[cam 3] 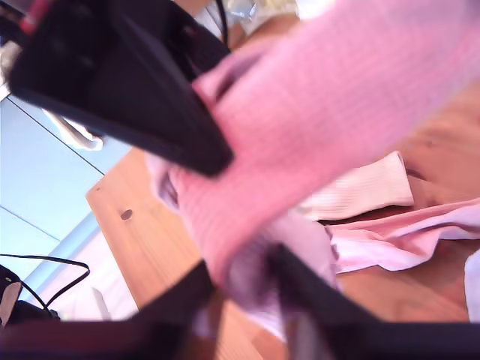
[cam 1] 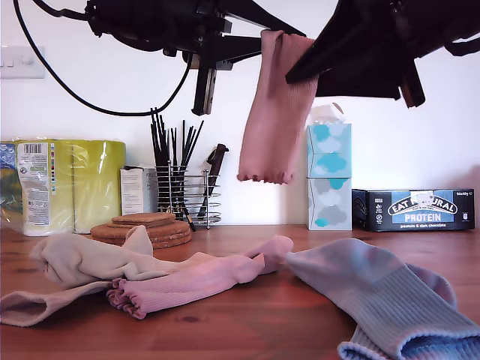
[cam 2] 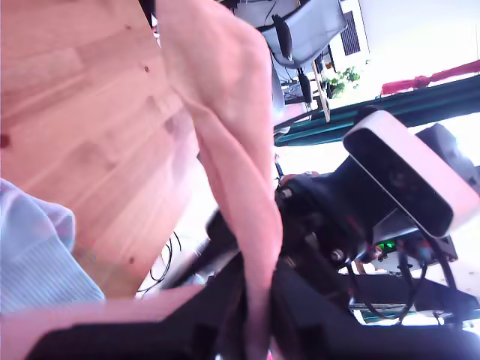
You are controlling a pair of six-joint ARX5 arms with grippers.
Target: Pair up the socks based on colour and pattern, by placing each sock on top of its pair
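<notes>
A pink sock hangs high over the table, its frilled cuff pointing down. Two black arms meet at its upper end in the exterior view. My first gripper is shut on this pink sock. My second gripper is also shut on it. On the table lie a second pink sock, beige socks toward the exterior view's left, and light blue socks toward its right. The first wrist view catches a blue sock. The second wrist view shows a beige sock beside the lying pink one.
Along the back wall stand paper rolls, a stack of cork coasters, a wire holder of black utensils, a tall tissue box and a protein bar box. Bare wooden table shows between the sock piles.
</notes>
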